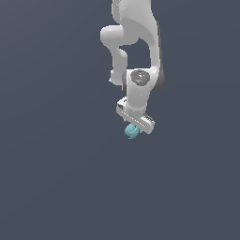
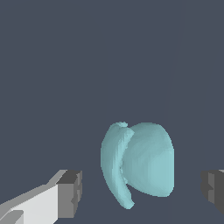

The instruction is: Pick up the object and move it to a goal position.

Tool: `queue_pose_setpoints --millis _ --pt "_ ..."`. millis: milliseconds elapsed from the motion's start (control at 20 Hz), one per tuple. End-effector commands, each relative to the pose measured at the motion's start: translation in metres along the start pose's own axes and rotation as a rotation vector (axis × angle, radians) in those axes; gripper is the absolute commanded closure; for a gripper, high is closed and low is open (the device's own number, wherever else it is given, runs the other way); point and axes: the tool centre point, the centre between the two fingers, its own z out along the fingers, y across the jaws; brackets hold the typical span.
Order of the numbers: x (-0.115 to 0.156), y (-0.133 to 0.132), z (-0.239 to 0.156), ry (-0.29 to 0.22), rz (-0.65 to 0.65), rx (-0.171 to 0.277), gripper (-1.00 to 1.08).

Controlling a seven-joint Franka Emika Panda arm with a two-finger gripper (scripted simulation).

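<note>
The object (image 2: 140,162) is a light teal, rounded, curled lump. In the wrist view it lies between my two grey fingertips, with a gap on each side. My gripper (image 2: 140,192) is open around it; neither fingertip (image 2: 70,192) touches it. In the exterior view the white arm reaches down and the object (image 1: 131,131) peeks out just below the gripper (image 1: 134,125), partly hidden by the hand.
A plain dark grey-blue surface (image 1: 56,178) fills both views. No other objects, edges or containers show.
</note>
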Motion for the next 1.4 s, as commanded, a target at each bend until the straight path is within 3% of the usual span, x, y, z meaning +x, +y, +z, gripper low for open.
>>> queue_pose_setpoints --millis 0,600,650,1350 --pt "0.000 0.001 0.007 0.000 0.001 -0.001 -0.92" --pt "-0.001 0.001 0.046 0.000 0.004 -0.001 -0.92" --pt "-0.001 0.001 0.046 0.000 0.004 -0.001 1.08" --pt "0.004 0.001 0.041 0.000 0.004 0.000 1.08"
